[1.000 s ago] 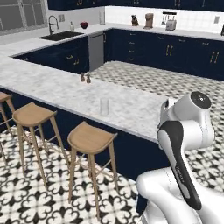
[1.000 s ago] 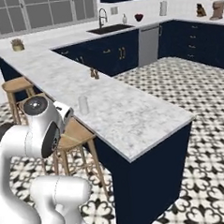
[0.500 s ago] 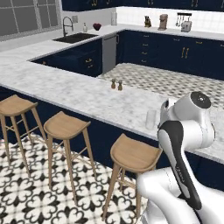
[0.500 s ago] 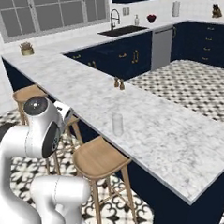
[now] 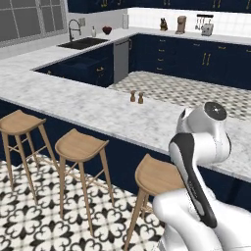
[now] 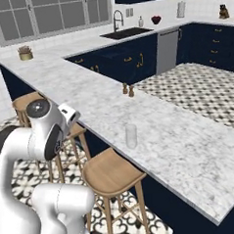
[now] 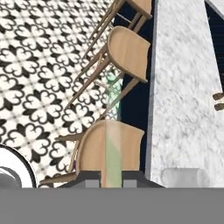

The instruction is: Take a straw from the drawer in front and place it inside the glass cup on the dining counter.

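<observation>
The hand [image 7: 113, 177] is clamped on the straw [image 7: 113, 144], above a stool [image 7: 109, 151]. The glass cup [image 6: 131, 135] stands on the surface [image 6: 189, 149] nearby. The thin straw could miss the cup's small mouth.

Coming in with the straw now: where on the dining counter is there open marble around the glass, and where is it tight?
The dining counter is bare marble all around the glass cup, apart from two brown shakers standing farther along, toward the sink. The near edge is tighter: wooden stools line it below, one right under the cup.
</observation>
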